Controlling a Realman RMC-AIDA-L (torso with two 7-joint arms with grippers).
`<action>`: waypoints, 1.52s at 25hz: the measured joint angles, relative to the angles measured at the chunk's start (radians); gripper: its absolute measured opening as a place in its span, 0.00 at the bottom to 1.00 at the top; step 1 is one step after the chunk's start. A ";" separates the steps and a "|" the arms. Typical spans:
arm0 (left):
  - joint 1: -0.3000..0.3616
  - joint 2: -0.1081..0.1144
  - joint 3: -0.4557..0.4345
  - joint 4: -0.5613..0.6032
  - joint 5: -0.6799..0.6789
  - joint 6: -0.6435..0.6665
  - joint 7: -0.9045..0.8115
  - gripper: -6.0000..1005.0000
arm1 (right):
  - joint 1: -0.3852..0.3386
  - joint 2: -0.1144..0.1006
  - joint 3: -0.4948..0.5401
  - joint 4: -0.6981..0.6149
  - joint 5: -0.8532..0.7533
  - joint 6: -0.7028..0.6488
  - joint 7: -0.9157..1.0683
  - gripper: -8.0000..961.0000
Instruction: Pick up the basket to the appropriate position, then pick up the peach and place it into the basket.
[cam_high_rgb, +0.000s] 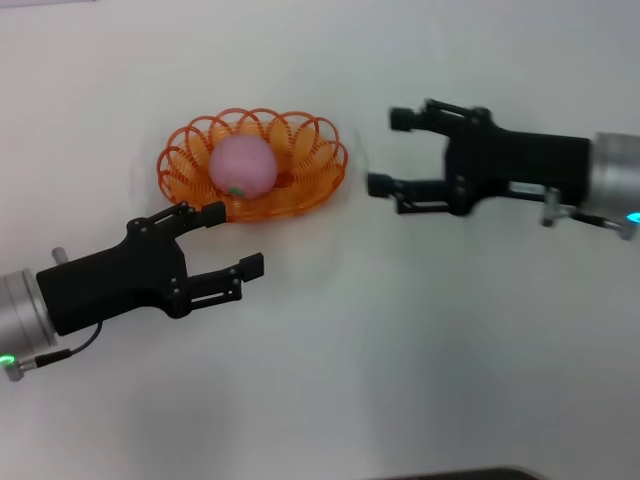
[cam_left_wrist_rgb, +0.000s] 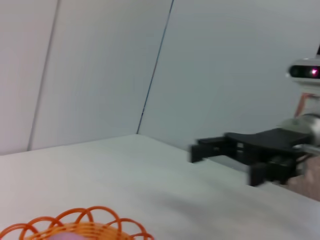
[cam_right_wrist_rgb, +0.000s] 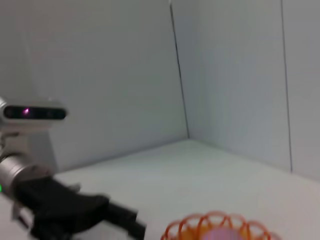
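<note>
The orange wire basket (cam_high_rgb: 300, 150) rests on the white table, left of centre in the head view. The pale pink peach (cam_high_rgb: 241, 166) lies inside it, a small green spot at its lower edge. My left gripper (cam_high_rgb: 232, 239) is open just in front of the basket's near rim, holding nothing. My right gripper (cam_high_rgb: 391, 152) is open to the right of the basket, a short gap away, also holding nothing. The basket's rim (cam_left_wrist_rgb: 85, 225) shows in the left wrist view with the right gripper (cam_left_wrist_rgb: 200, 149) beyond. In the right wrist view the basket (cam_right_wrist_rgb: 220, 231) shows with the peach's top (cam_right_wrist_rgb: 220, 235).
The white table (cam_high_rgb: 400, 350) spreads around the basket, with grey walls (cam_left_wrist_rgb: 100, 65) behind it. A dark edge (cam_high_rgb: 460, 474) shows at the bottom of the head view.
</note>
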 joint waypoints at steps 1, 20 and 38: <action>0.000 0.000 0.000 0.000 0.000 -0.004 0.000 0.87 | -0.019 -0.004 0.002 -0.033 -0.024 -0.015 0.032 0.99; 0.021 0.005 -0.037 0.043 0.000 0.006 -0.006 0.87 | -0.085 -0.024 0.192 -0.169 -0.245 -0.170 0.161 0.99; 0.131 0.014 -0.151 0.174 0.000 0.075 -0.025 0.87 | -0.106 -0.033 0.272 -0.171 -0.254 -0.202 0.153 0.98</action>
